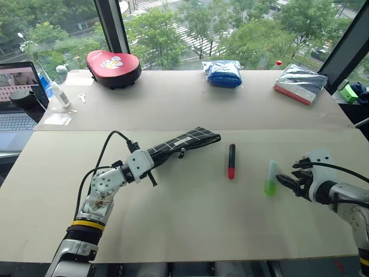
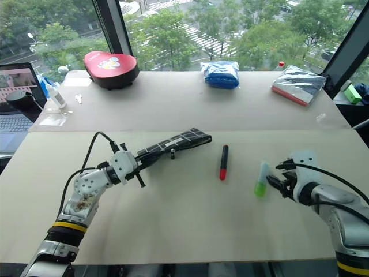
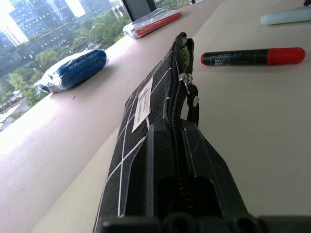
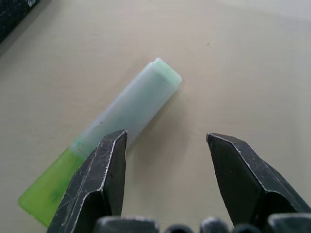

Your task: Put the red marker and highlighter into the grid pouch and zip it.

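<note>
While the left gripper [image 1: 151, 162] clamps one end of the grid pouch [image 1: 185, 142], the right gripper [image 1: 286, 180] gapes beside the highlighter [image 1: 271, 176].
The highlighter lies on the tabletop [image 1: 190, 219] just off one right fingertip [image 4: 104, 170]; the red marker [image 1: 231, 161] lies between the grippers.

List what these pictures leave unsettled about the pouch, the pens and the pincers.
- Grid pouch: its inside is hidden in the left wrist view; the held end is covered by the shut left pincer.
- Highlighter: the open right pincer overlaps it; contact unclear.
- Red marker: barrel print too small to read.
</note>
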Tool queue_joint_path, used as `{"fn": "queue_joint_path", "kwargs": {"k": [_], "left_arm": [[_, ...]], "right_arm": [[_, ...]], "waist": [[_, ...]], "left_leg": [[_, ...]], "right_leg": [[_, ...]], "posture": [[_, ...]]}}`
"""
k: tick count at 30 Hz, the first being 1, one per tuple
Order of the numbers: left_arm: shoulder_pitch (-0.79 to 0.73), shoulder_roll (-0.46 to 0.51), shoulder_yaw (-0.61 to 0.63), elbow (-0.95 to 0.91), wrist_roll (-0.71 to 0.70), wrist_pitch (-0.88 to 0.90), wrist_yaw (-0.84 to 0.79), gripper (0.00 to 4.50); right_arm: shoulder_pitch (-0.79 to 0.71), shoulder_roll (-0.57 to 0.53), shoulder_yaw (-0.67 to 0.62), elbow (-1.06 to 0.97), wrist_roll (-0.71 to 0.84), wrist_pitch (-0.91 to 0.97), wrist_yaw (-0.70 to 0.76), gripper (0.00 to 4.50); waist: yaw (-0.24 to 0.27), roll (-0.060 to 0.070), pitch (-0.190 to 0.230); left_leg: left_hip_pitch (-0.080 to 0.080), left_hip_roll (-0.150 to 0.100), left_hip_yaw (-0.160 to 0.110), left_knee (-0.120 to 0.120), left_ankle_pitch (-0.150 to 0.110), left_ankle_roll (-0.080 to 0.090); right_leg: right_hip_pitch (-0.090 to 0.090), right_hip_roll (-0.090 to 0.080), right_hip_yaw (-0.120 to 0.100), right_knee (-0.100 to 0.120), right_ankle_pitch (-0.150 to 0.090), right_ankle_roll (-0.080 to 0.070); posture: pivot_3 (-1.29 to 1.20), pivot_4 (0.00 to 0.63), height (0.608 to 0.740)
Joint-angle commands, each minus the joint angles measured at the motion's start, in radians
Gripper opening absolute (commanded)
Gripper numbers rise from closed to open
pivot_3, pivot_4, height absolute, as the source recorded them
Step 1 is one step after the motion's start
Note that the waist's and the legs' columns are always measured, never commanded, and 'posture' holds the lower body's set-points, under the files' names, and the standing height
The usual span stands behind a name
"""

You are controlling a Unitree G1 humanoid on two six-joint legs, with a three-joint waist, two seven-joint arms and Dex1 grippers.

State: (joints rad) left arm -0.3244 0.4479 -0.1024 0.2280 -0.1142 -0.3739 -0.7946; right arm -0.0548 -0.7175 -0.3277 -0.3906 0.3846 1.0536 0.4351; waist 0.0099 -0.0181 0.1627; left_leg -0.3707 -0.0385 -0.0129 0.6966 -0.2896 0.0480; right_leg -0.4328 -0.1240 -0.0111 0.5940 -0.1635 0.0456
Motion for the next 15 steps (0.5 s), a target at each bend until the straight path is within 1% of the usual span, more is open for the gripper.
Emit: {"fn": "queue_joint_path", "kwargs": {"k": [1, 5, 9, 10, 12, 13, 14, 15], "left_arm": [[-0.027, -0.007, 0.003, -0.003, 0.005, -0.037, 0.004, 0.00], [-0.028, -0.005, 0.007, 0.003, 0.000, -0.038, -0.002, 0.00], [-0.018, 0.002, 0.012, 0.002, -0.005, -0.042, -0.007, 0.00], [-0.017, 0.004, 0.013, 0.003, -0.005, -0.042, -0.007, 0.00], [-0.017, 0.006, 0.016, 0.004, -0.006, -0.044, -0.008, 0.00], [-0.016, 0.007, 0.016, 0.005, -0.007, -0.044, -0.008, 0.00], [-0.016, 0.008, 0.018, 0.006, -0.008, -0.045, -0.008, 0.00], [-0.015, 0.009, 0.019, 0.006, -0.009, -0.045, -0.008, 0.00]], "right_arm": [[-0.045, 0.051, 0.005, -0.010, 0.004, 0.044, -0.053, 2.89], [-0.077, 0.030, -0.013, 0.022, -0.015, 0.022, -0.055, 2.89], [-0.122, 0.027, -0.038, 0.002, 0.022, 0.043, -0.034, 2.89], [-0.122, 0.024, -0.028, -0.011, 0.024, 0.046, -0.029, 3.16], [-0.118, 0.026, -0.019, -0.028, 0.035, 0.059, -0.026, 3.53], [-0.116, 0.030, -0.018, -0.033, 0.037, 0.064, -0.029, 3.83], [-0.115, 0.036, -0.017, -0.038, 0.035, 0.072, -0.041, 4.29], [-0.112, 0.044, -0.013, -0.041, 0.034, 0.086, -0.053, 4.45]], "waist": [[-0.001, -0.001, 0.000], [0.000, -0.001, 0.000], [0.001, -0.001, 0.000], [0.001, -0.001, 0.000], [0.000, -0.001, 0.000], [0.001, -0.001, 0.000], [0.001, -0.001, 0.000], [0.001, -0.001, 0.000]], "left_leg": [[0.000, 0.000, 0.000, 0.000, 0.000, 0.000], [0.000, 0.000, 0.000, 0.000, 0.000, 0.000], [0.000, 0.000, 0.000, 0.000, 0.000, 0.000], [0.000, 0.000, 0.000, 0.000, 0.000, 0.000], [0.000, 0.000, 0.000, 0.000, 0.000, 0.000], [0.000, 0.000, 0.000, 0.000, 0.000, 0.000], [0.000, 0.000, 0.000, 0.000, 0.000, 0.000], [0.000, 0.000, 0.000, 0.000, 0.000, 0.000]], "right_leg": [[0.000, 0.000, 0.000, 0.000, 0.000, 0.000], [0.000, 0.000, 0.000, 0.000, 0.000, 0.000], [0.000, 0.000, 0.000, 0.000, 0.000, 0.000], [0.000, 0.000, 0.000, 0.000, 0.000, 0.000], [0.000, 0.000, 0.000, 0.000, 0.000, 0.000], [0.000, 0.000, 0.000, 0.000, 0.000, 0.000], [0.000, 0.000, 0.000, 0.000, 0.000, 0.000], [0.000, 0.000, 0.000, 0.000, 0.000, 0.000]], "posture": [[0.00, 0.150, 0.740], [0.00, 0.150, 0.740], [0.00, 0.150, 0.740], [0.00, 0.150, 0.740], [0.00, 0.150, 0.740], [0.00, 0.150, 0.740], [0.00, 0.150, 0.740], [0.00, 0.150, 0.740]]}}
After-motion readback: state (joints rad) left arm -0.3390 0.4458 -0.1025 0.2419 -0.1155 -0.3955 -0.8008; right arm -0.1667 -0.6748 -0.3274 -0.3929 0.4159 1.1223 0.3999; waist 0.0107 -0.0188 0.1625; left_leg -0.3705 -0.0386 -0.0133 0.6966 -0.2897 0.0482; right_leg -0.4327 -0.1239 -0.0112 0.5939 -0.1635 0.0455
